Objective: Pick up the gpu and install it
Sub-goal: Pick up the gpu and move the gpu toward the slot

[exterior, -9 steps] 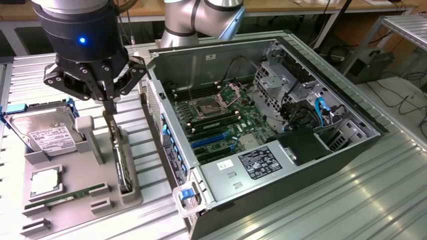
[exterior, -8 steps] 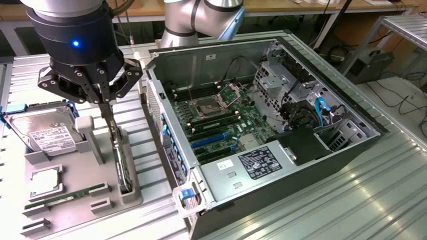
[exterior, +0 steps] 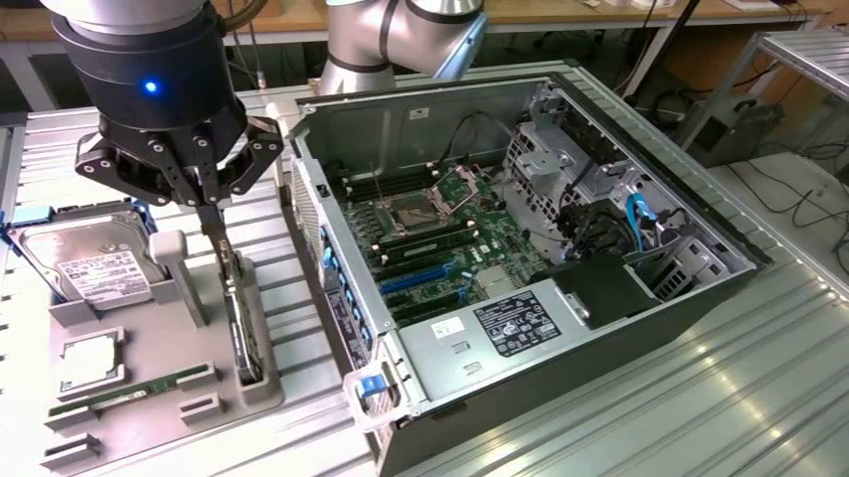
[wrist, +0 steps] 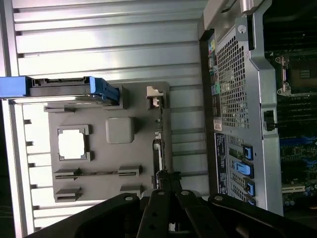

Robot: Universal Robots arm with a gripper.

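The fingers [exterior: 209,217] of the gripper [exterior: 213,237] are clenched on the upper edge of the gpu [exterior: 241,316]. We see the gpu standing on its long edge in a slot of the grey holder [exterior: 146,422], along the holder's side nearest the open computer case [exterior: 637,328]. On that holder the hard drive [exterior: 90,266] sits at the corner away from the case, the narrow RAM stick [exterior: 133,390] lies toward the opposite end, and holder and case both rest on the ribbed metal bench [exterior: 690,407].
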